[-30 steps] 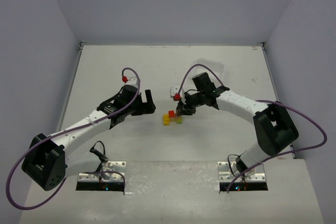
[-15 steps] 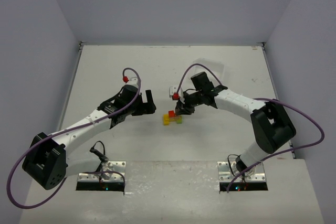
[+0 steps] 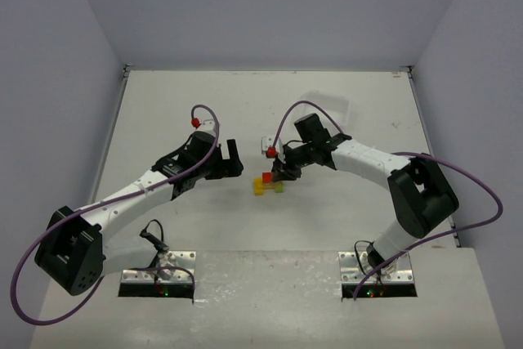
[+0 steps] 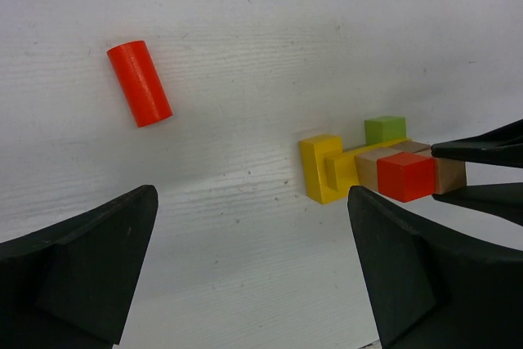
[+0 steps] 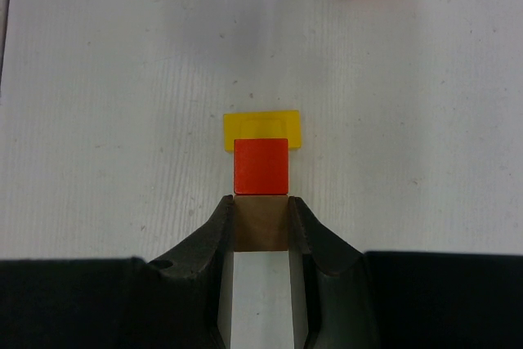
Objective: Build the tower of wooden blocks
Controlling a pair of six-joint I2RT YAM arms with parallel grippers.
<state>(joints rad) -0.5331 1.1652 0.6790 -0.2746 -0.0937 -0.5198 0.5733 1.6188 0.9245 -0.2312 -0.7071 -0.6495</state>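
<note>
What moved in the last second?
The right gripper, shut on the brown block, slid a little to the left at the wood block tower. Nothing was grabbed or let go. The left gripper stayed open and still, and the tower did not shift.

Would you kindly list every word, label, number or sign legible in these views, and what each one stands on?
None: no readable text appears in any view.
The red cube, brown block, yellow block, green cube and red cylinder have plain faces.
The left arm and right arm show no legible marking from above.
</note>
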